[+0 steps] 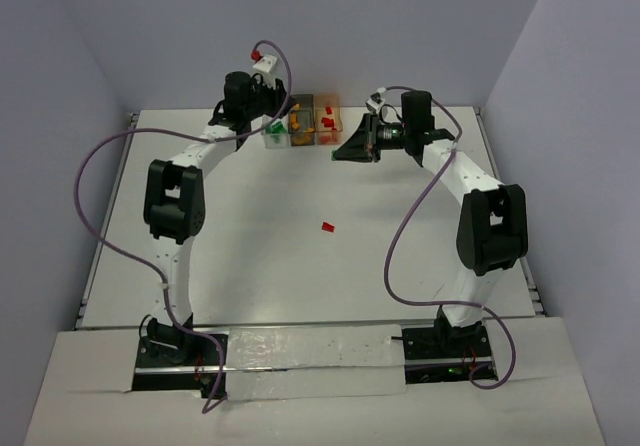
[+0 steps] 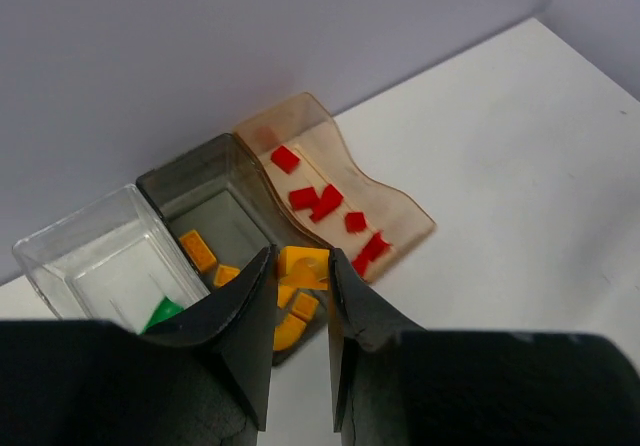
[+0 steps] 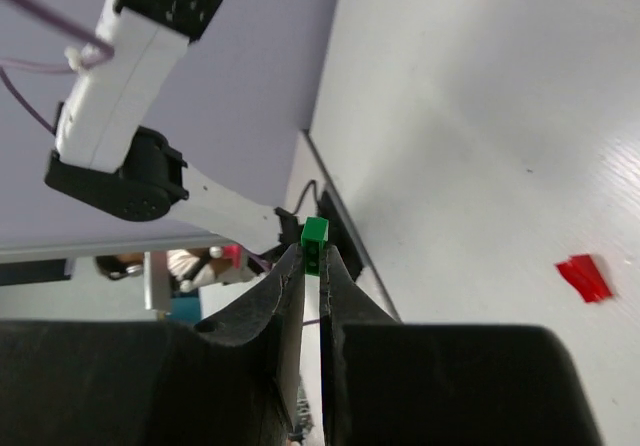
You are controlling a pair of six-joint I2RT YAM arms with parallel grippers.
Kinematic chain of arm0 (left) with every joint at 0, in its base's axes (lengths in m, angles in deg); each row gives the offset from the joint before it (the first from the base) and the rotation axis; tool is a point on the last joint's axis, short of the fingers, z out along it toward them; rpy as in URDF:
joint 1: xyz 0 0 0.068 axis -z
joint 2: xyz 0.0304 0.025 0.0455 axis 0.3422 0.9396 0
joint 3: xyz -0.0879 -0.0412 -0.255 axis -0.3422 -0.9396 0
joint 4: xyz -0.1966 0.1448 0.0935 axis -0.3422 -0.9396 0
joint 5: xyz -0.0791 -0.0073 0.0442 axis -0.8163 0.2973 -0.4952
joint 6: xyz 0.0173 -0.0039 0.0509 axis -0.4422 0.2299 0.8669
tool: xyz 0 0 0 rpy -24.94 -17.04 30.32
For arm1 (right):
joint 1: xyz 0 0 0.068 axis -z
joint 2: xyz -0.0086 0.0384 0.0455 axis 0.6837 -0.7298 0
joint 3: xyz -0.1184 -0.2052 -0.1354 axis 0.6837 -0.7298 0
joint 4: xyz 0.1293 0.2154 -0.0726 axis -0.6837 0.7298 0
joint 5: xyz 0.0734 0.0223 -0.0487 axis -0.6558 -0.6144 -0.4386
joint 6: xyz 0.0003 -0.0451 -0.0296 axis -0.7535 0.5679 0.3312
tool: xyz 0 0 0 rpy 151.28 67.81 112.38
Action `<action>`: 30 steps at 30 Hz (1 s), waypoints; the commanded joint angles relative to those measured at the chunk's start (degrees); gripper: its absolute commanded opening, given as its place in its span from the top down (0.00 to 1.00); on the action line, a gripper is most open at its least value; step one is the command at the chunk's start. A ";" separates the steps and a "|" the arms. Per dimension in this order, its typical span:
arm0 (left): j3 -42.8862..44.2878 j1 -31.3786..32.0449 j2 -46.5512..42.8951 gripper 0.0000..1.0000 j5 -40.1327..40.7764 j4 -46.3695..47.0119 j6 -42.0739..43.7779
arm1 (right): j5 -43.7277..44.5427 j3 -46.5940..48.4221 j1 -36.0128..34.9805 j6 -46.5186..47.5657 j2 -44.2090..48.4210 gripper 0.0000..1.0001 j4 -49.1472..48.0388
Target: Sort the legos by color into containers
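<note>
Right wrist: right tool (image 3: 312, 253) pinches a glossy green brick (image 3: 314, 236) — left tool (image 2: 298, 256), grip unclear.

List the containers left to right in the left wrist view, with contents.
clear container holding a green lego → smoky grey container holding orange-yellow legos → orange-tinted container holding red legos

I was working in a lab test cell: bare lilac walls (image 1: 400, 26) boxed in a white table (image 1: 260, 266), with two cabled arms (image 1: 175, 206) bolted to its near edge.
</note>
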 commanded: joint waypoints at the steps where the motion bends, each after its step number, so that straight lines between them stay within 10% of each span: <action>1: 10.92 0.36 7.93 0.98 3.30 2.01 -1.57 | 4.55 3.61 -0.20 10.30 4.01 1.00 9.24; 7: 16.50 0.47 15.02 0.87 4.43 1.88 -1.39 | 8.63 5.17 -0.20 14.74 4.51 1.00 13.65; 18: 14.44 -0.45 8.27 0.02 6.85 -3.01 0.60 | 26.38 22.06 -4.53 26.94 -0.82 1.00 28.37; 30: -11.63 -18.33 -27.45 0.01 -5.11 -14.77 -13.82 | 58.51 51.25 -19.03 43.68 -22.02 1.00 26.18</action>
